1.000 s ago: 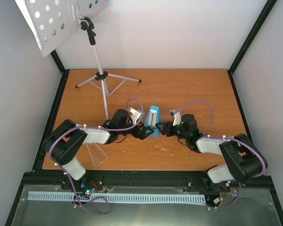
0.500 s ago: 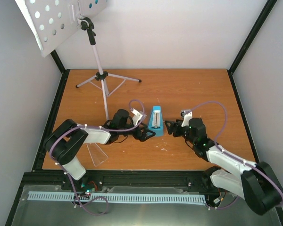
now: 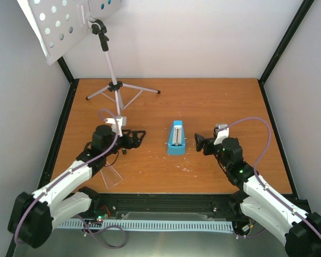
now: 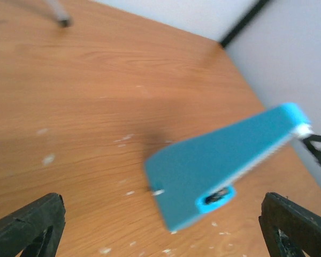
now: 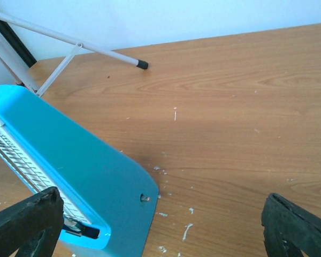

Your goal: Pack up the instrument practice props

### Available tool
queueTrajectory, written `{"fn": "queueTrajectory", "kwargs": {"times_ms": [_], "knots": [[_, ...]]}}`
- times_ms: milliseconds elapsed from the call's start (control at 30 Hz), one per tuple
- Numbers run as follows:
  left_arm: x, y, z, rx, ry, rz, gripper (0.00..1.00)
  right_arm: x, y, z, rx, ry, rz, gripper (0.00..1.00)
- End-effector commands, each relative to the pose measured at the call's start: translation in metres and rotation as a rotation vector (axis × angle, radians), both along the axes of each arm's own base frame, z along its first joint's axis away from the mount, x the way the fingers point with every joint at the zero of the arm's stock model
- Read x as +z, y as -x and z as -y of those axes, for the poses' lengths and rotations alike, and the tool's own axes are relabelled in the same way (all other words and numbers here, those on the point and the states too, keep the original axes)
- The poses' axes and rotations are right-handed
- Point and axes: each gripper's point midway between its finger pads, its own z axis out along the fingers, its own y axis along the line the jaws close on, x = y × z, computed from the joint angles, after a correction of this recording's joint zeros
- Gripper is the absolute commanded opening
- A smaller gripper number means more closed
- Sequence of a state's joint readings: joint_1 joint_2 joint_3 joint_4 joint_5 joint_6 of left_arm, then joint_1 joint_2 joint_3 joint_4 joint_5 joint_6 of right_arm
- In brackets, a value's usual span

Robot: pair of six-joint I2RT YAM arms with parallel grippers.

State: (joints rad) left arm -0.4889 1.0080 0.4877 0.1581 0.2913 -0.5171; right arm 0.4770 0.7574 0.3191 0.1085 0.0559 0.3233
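Metronome (image 3: 176, 138): light blue, white face with fine dark ruled lines. Music stand (image 3: 59, 24) at 11 o'clock: white, round-hole pattern; grey tripod (image 3: 116, 85). Table (image 3: 230, 101): orange-brown wood grain, white flecks.

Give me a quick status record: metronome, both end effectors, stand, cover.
metronome: standing on table, centre, ungrasped
left end effector: open, empty, left of metronome, not touching
right end effector: open, empty, right of metronome, not touching
music stand: standing, back-left, untouched
clear cover: on table, front-left, beside left arm
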Motion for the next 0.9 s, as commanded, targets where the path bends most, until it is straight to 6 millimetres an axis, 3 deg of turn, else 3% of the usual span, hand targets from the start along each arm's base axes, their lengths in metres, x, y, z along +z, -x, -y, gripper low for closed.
{"fn": "queueTrajectory", "kwargs": {"times_ms": [0,233,467,667,867], "knots": [[-0.066,0.013,-0.082,0.318,-0.089,-0.324,1.00,0.027,-0.011,0.006,-0.032,0.045,0.108,0.99],[-0.110,0.033,-0.150,0.657,-0.084,-0.638,0.99,0.028,-0.013,0.011,-0.059,0.076,0.094,1.00],[-0.131,0.059,-0.185,0.936,-0.150,-0.843,1.00,0.029,-0.003,0.013,-0.056,0.021,0.103,1.00],[-0.131,0.078,-0.195,1.051,-0.140,-0.917,0.96,0.032,-0.001,0.010,-0.041,0.010,0.099,1.00],[-0.134,0.088,-0.198,1.112,-0.108,-0.952,0.81,0.027,-0.003,0.006,-0.025,0.003,0.080,1.00]]}}
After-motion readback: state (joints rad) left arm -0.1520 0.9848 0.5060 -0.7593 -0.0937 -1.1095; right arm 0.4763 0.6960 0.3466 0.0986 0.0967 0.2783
